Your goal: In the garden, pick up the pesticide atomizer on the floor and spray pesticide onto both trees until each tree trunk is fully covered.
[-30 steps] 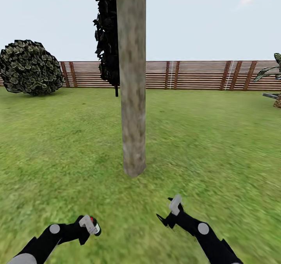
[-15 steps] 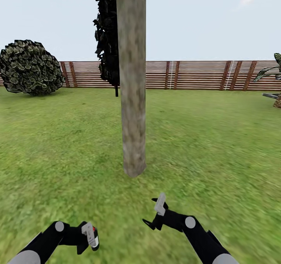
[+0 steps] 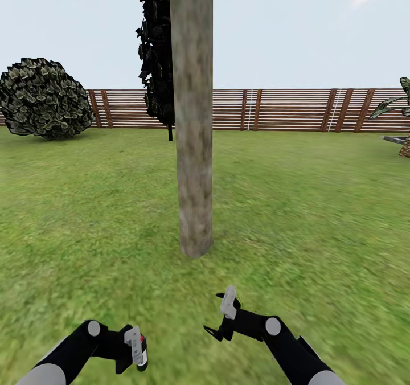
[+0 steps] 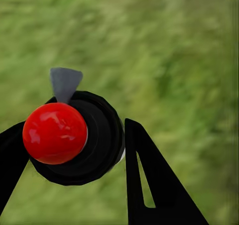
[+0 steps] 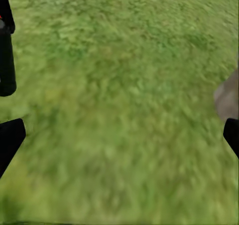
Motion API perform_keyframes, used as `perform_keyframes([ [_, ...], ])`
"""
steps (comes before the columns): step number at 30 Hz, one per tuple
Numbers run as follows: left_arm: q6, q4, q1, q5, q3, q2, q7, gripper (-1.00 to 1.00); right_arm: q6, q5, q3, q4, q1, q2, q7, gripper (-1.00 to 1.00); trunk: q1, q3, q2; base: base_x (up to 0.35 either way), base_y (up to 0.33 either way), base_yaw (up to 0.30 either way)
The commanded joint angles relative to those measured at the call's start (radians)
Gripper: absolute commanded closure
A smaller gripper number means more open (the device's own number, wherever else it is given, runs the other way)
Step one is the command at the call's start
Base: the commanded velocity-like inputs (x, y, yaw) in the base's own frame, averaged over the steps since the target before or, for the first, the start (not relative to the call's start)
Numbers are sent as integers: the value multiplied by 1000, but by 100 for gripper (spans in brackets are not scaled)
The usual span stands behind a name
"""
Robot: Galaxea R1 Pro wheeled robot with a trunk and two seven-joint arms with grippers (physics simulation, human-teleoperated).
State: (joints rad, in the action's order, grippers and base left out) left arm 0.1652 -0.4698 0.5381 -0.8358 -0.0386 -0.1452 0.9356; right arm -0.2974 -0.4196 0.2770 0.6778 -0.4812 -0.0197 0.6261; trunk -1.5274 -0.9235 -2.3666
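Observation:
One tree trunk (image 3: 193,146), thick, pale grey-brown and mottled, rises from the lawn (image 3: 319,214) straight ahead; its base (image 5: 226,98) edges into the right wrist view. My left gripper (image 3: 136,349) hangs low at the left, shut on the pesticide atomizer (image 4: 74,140), a black bottle with a red round cap (image 4: 55,132). The same bottle appears as a dark cylinder (image 5: 6,60) in the right wrist view. Near the trunk's foot my right gripper (image 3: 223,316) is open over bare grass, its fingertips (image 5: 10,140) spread wide. The second tree and any pesticide specks are out of view.
A reddish-brown slat fence (image 3: 285,109) closes the garden at the back. A round shrub (image 3: 42,97) stands far left, a dark narrow tree (image 3: 156,60) just behind the trunk, and a palm (image 3: 398,109) at the right edge. Grass surrounds the trunk.
The right gripper has swung left, closer to the line of the trunk. The left gripper has dropped lower with the atomizer, which has turned in its grasp. The view itself has not shifted.

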Motion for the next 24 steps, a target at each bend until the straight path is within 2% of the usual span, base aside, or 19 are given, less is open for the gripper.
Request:
perform_keyframes([
  [1,10,-1,0,-18,-4,7,3,100,-6,-10,27,0,-1,0,0,-100,0,-1,0,0,0,0],
  [3,10,-1,0,-31,-4,17,3,100,-6,-10,67,0,-1,0,0,-100,0,-1,0,0,0,0],
  [6,9,-1,0,-51,-4,27,3,100,-6,-9,106,0,-1,0,0,-100,0,-1,0,0,0,0],
  [10,9,-1,0,-73,-4,37,3,100,-6,-9,121,0,-1,-1,0,-100,0,-1,0,0,0,0],
  [11,9,-1,0,-82,-4,49,3,100,-6,-8,125,0,-1,-11,0,-100,0,-1,0,0,0,0],
  [18,8,-1,0,-83,25,61,3,100,-6,-8,126,0,-1,-22,0,-100,0,-1,0,0,0,0],
  [19,8,-1,0,-83,25,61,3,100,-6,-8,126,0,-1,-22,0,100,0,-1,0,0,0,0],
  [24,8,-1,0,-83,28,62,18,100,-6,-8,126,0,-1,-22,0,100,0,-1,0,0,0,0],
])
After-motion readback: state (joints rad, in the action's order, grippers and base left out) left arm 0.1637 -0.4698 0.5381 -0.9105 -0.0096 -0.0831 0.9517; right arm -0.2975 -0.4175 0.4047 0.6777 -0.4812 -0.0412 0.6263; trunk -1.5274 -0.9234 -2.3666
